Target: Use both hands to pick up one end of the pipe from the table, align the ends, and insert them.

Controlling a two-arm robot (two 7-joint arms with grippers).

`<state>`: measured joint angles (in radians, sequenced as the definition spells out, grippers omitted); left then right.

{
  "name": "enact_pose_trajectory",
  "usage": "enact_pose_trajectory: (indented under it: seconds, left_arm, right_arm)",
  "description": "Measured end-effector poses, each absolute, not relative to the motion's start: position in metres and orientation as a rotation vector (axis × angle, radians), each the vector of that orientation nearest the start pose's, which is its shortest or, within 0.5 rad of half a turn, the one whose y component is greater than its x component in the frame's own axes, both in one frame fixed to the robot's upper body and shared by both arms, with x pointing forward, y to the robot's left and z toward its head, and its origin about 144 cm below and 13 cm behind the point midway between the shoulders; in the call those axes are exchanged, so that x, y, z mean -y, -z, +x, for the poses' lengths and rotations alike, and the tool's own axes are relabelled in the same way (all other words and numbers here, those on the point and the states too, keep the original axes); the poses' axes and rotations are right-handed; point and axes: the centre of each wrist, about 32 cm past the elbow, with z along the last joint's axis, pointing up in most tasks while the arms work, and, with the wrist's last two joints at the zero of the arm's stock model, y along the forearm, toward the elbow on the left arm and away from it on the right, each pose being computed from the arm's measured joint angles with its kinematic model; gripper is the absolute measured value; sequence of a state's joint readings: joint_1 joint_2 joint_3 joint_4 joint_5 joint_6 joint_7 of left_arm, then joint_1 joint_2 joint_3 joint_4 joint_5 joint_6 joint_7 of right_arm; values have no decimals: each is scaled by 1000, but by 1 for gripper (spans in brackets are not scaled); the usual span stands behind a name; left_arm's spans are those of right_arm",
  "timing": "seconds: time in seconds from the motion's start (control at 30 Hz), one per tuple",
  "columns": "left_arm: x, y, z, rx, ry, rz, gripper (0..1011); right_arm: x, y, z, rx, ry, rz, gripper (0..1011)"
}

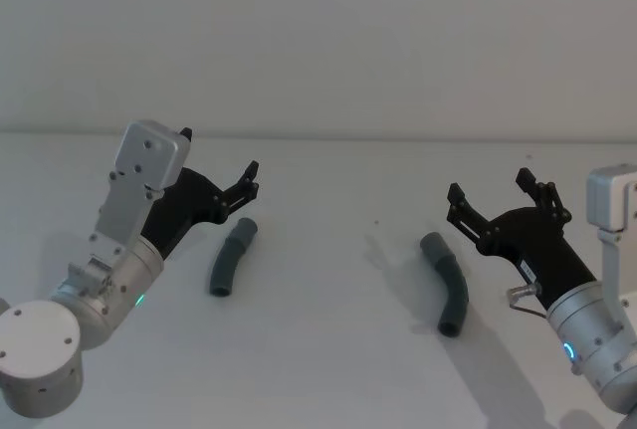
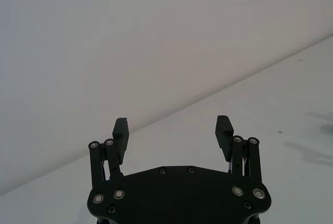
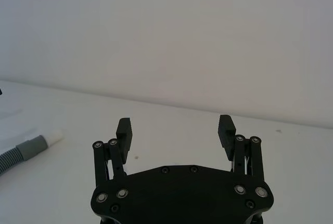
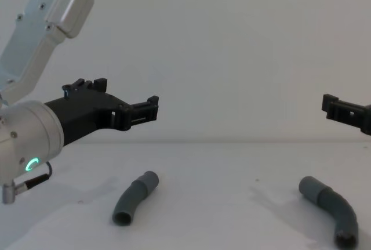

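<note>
Black two-fingered left gripper (image 1: 219,151) and right gripper (image 1: 490,183) are hovering, jaws parted, near bent dark-grey ribbed left hose (image 1: 232,257), centre-left, and right hose (image 1: 448,285), centre-right.

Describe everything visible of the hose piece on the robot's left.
The left hose piece is short, dark grey and gently bent, plastic-looking, with a slightly wider cuff at its far end and a hollow near end. It lies flat on the white table, touching nothing else; the open left gripper hovers above its far end.
</note>
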<state>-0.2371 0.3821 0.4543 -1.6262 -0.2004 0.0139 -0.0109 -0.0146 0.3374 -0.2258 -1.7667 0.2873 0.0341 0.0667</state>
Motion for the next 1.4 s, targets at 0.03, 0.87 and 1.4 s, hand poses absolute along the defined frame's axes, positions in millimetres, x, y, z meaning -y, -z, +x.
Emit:
enact_pose_trajectory:
  seconds: [0.03,0.87,1.4]
  left_arm:
    - [-198,-1204,492,268,-1124,61,1001]
    - [-198,-1204,492,268,-1124,61,1001]
    - [-198,-1204,492,268,-1124,61,1001]
  right_arm:
    - [237,-1189,443,75,1230,26,1002]
    - [237,-1189,443,75,1230,26,1002]
    - [237,-1189,443,75,1230,26,1002]
